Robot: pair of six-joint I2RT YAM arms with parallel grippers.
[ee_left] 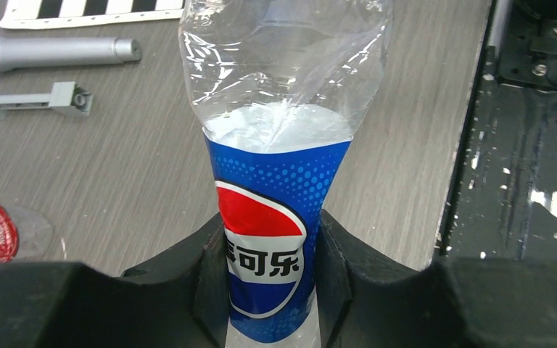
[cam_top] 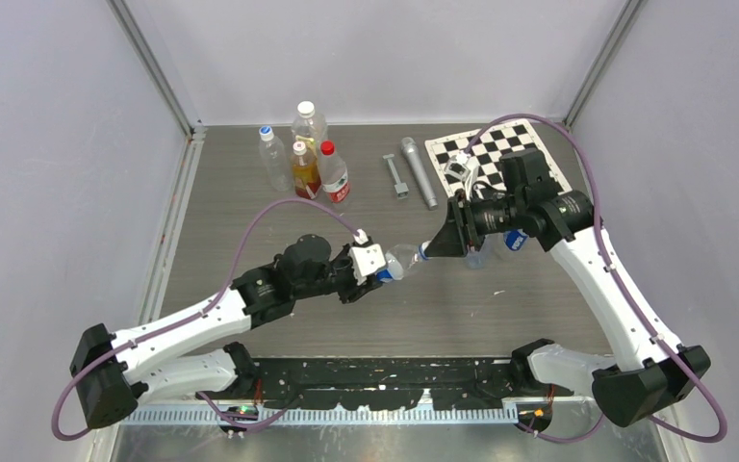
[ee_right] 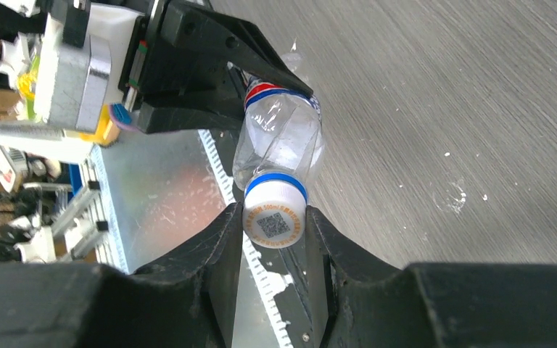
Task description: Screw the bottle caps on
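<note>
Clamping the bottle [ee_left: 279, 167] at its blue label waist, the left gripper [cam_top: 381, 273] holds it tilted above the table [cam_top: 250, 212], mid-frame in the top view. Thin clear wall, seemingly near empty: likely light, slick and easily crushed, so grip the label band. Right gripper [cam_top: 431, 248] is pinched on the white cap [ee_right: 274, 221] at the neck. The cap looks stiff; take it squarely by its sides.

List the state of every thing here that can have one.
Clear plastic Pepsi-labelled bottle, held tilted between both arms, pinched at the label.
White round plastic cap, on the bottle's neck, gripped.
Left fingers, shut on the bottle.
Right fingers, shut on the cap.
Red-capped clear plastic bottle, upright, capped.
</note>
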